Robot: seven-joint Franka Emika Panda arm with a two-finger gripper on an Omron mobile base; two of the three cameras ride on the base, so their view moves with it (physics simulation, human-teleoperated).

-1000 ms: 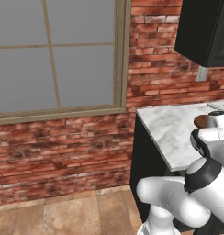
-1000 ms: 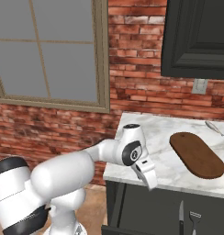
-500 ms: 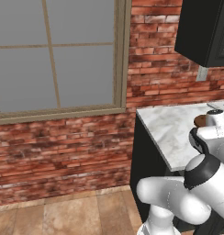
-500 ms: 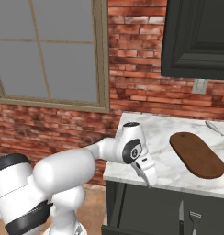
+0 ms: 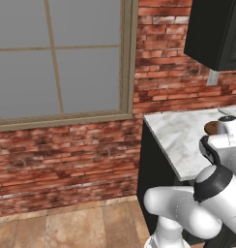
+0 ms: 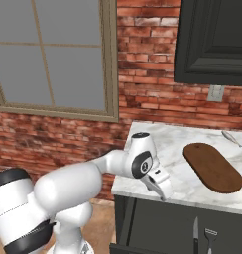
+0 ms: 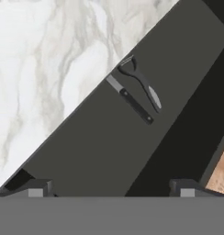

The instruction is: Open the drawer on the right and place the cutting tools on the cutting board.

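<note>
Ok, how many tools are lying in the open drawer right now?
2: a knife with a dark handle and a Y-shaped peeler, side by side in the drawer. The countertop's edge may hide others.

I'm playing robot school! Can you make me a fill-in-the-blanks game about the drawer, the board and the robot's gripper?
1. The open drawer holds ____ tools: a knife and a peeler.
2. The knife's handle is ____.
3. The cutting board lies on the marble ____.
4. The gripper has its jaws ____ and holds nothing.

Missing words: two; dark; counter; open
</note>
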